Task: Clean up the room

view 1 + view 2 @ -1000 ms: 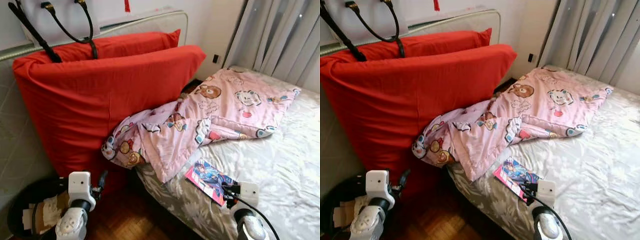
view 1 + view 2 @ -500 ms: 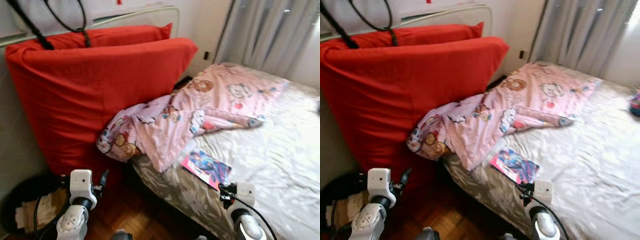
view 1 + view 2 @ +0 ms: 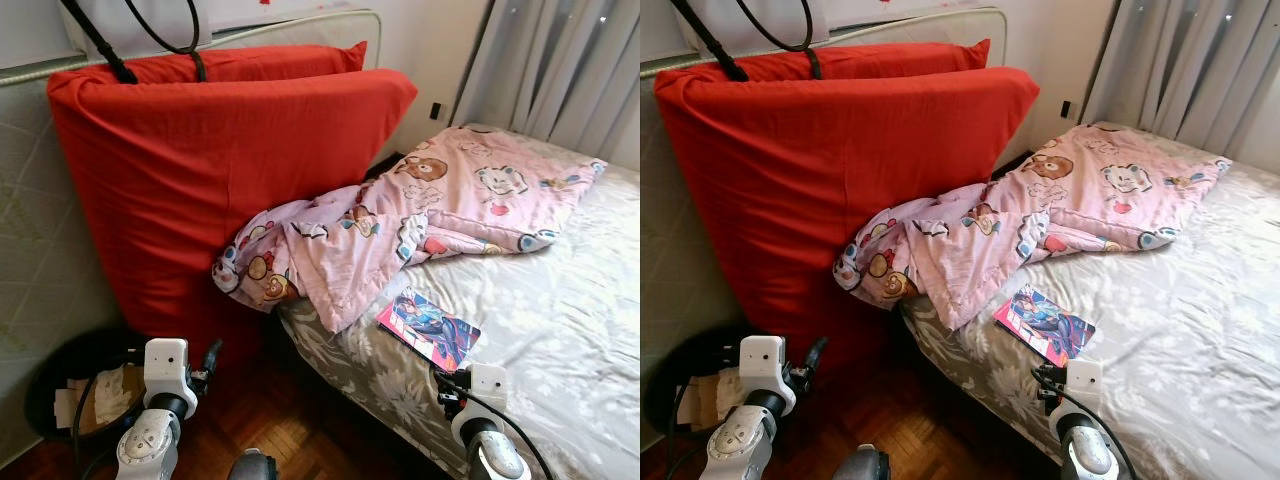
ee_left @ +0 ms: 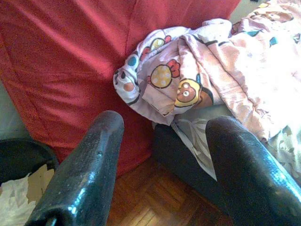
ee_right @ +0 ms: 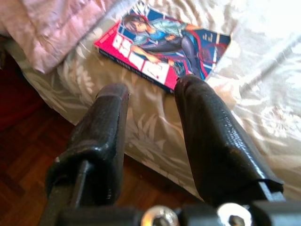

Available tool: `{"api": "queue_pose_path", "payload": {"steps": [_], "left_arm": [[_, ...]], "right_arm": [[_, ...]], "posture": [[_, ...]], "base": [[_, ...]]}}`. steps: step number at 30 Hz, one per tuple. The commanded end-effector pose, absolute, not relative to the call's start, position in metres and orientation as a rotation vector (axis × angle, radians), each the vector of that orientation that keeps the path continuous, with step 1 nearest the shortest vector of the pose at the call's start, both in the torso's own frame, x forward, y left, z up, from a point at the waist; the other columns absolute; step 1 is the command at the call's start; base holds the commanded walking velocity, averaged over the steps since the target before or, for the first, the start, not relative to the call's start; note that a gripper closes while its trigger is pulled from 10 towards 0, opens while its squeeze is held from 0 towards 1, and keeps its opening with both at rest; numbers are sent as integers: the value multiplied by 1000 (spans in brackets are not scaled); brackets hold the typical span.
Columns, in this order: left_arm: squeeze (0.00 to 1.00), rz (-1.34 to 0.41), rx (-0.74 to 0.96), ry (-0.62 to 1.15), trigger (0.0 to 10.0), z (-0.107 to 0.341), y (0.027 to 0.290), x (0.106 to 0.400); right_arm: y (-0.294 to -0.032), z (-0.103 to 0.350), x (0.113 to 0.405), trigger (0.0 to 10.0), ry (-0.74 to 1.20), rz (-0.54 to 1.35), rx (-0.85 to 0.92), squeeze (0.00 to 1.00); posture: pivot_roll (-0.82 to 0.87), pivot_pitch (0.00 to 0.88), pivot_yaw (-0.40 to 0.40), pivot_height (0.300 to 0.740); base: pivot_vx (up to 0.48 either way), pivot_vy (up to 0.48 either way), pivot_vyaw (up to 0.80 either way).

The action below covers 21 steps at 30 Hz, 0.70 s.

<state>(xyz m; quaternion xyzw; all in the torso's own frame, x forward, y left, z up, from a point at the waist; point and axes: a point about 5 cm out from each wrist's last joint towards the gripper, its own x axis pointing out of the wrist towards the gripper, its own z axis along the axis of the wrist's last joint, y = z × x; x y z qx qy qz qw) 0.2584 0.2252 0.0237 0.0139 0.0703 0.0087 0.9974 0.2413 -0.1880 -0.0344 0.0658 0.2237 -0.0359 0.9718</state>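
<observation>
Bedroom floor of dark wood parquet runs along a bed covered in a pale floral sheet, with grey curtains hanging behind it. Both arms are held low at the near edge of the scene.

Ahead of the right gripper, a colourful magazine lies flat on the sheet close to the mattress edge. The gripper's two black fingers stand apart with nothing between them, hovering over the edge of the bed; in the right wrist view the magazine sits just beyond the fingertips, not touched.

Further past the magazine, a pink cartoon-print blanket lies crumpled across the bed, one corner spilling over the side toward the floor.

The left gripper is spread wide and empty over the parquet. Straight ahead of it hangs that drooping blanket corner, and behind it stands a large red cushion, upright and leaning against the wall and headboard, with a second red cushion behind it. Black bag straps hang over the cushions' top. Beside the left arm, to its outer side, a black bin holds crumpled paper and cardboard scraps.
</observation>
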Motion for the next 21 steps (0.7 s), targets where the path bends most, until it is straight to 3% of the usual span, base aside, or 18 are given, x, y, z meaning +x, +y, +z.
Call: {"api": "queue_pose_path", "payload": {"steps": [1, 9, 21], "left_arm": [[0, 17, 25, 158, 10000, 22, 226, 260], [0, 16, 17, 154, 10000, 22, 225, 259], [0, 33, 15, 149, 10000, 24, 229, 260]], "right_arm": [[-187, -34, 244, 10000, 468, -73, 126, 0], [-187, -34, 243, 10000, 455, -76, 136, 0], [-184, -30, 251, 10000, 450, -71, 145, 0]], "posture": [[51, 0, -48, 647], [59, 0, -48, 637], [70, 0, -50, 637]], "base": [[0, 0, 0], [0, 0, 0], [354, 0, 0]]}}
